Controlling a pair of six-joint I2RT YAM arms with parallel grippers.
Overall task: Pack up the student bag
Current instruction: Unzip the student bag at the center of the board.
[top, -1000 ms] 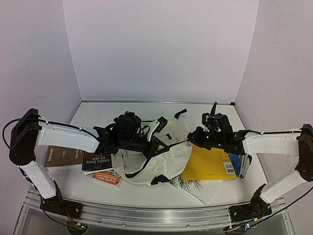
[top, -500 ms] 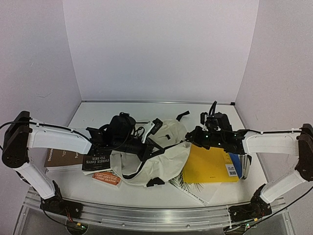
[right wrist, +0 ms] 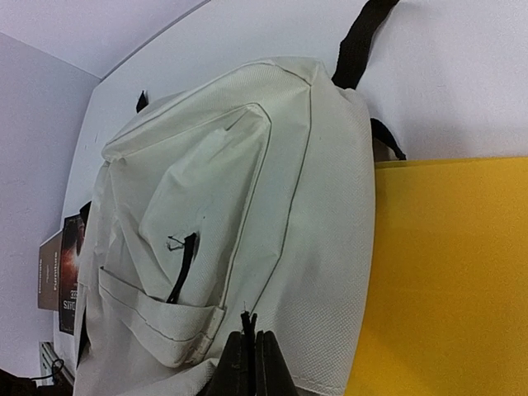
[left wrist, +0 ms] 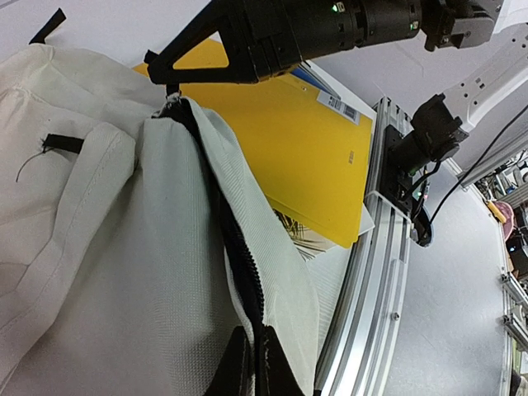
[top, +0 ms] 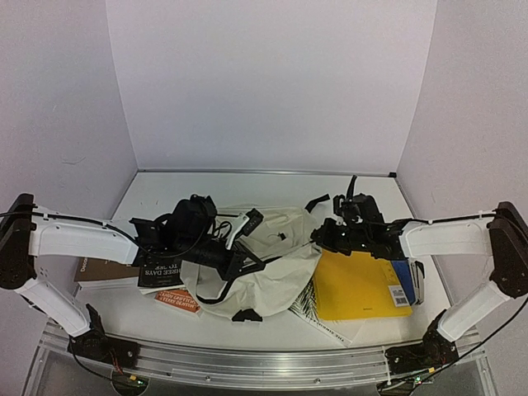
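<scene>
The student bag [top: 276, 252], cream canvas with black zipper trim, lies in the middle of the table. My left gripper [top: 257, 262] is shut on the bag's black zipper edge, which shows between its jaws in the left wrist view [left wrist: 256, 363]. My right gripper [top: 317, 241] is shut on a black zipper tab at the bag's right side, seen in the right wrist view [right wrist: 250, 342]. The zipper line [left wrist: 223, 223] runs taut from my left jaws up to the right gripper [left wrist: 172, 81]. The front pocket [right wrist: 190, 239] faces up. The bag's inside is hidden.
A yellow folder [top: 359, 285] lies right of the bag on a blue book [top: 407, 280] and a printed booklet [top: 318, 318]. Dark books [top: 107, 271] and an orange one [top: 176, 301] lie at the left. An aluminium rail [top: 264, 363] runs along the front edge.
</scene>
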